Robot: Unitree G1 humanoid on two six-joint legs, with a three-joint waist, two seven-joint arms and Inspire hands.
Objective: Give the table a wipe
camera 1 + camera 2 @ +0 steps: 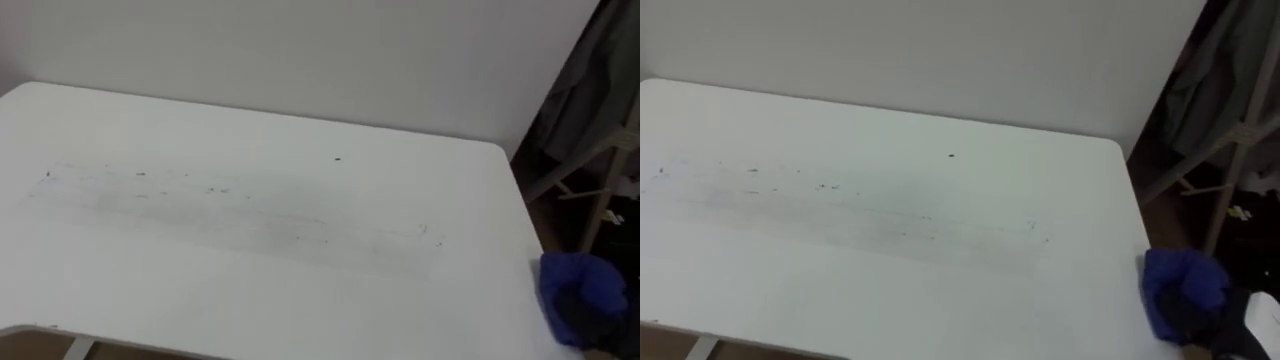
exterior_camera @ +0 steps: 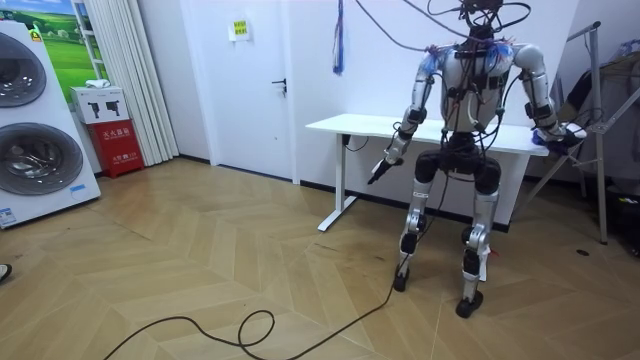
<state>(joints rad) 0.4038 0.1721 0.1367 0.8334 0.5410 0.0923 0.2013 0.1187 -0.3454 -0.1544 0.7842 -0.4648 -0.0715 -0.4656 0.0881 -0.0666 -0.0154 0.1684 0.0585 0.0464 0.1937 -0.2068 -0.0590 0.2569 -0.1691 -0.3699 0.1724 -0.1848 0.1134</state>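
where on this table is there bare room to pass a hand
Most of the table is bare: the back strip between the wall and the grey smudge band, and the front strip between that band and the near edge. Crowded only at the right edge, where the right hand sits with the blue cloth.

Table (image 1: 300, 290): white top, seen from above.
Smear (image 1: 230, 215): faint grey band with dark specks, running left to right across the table's middle.
Speck (image 1: 337, 158): lone dark dot between the smear and the table's far edge.
Cloth (image 1: 572, 278): blue and bunched, at the table's right edge.
Right hand (image 1: 590, 312): dark shape within the cloth, probably the hand.
Rack (image 1: 590, 190): pale frame beyond the table's right edge.
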